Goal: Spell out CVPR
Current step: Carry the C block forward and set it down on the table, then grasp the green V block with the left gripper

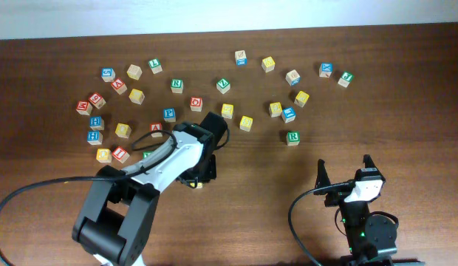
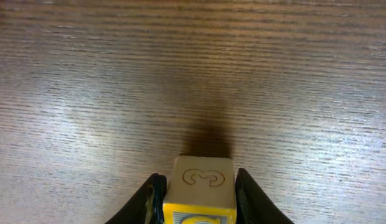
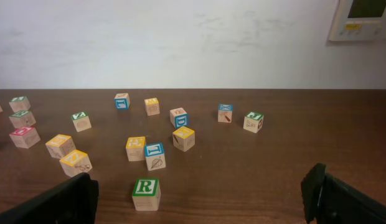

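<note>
My left gripper is shut on a yellow-edged wooden letter block with a 3 on its side face; its coloured letter face is cut off at the frame's edge. In the overhead view the left gripper is low over the table at centre left, and the block shows only as a yellow corner. My right gripper is open and empty at the front right. A green R block lies ahead of it, also in the right wrist view. Many letter blocks are scattered across the far half.
Scattered blocks form an arc from a left cluster to the far right. Blocks lie just beyond the left arm. A black cable loops at the front left. A wall panel hangs behind the table.
</note>
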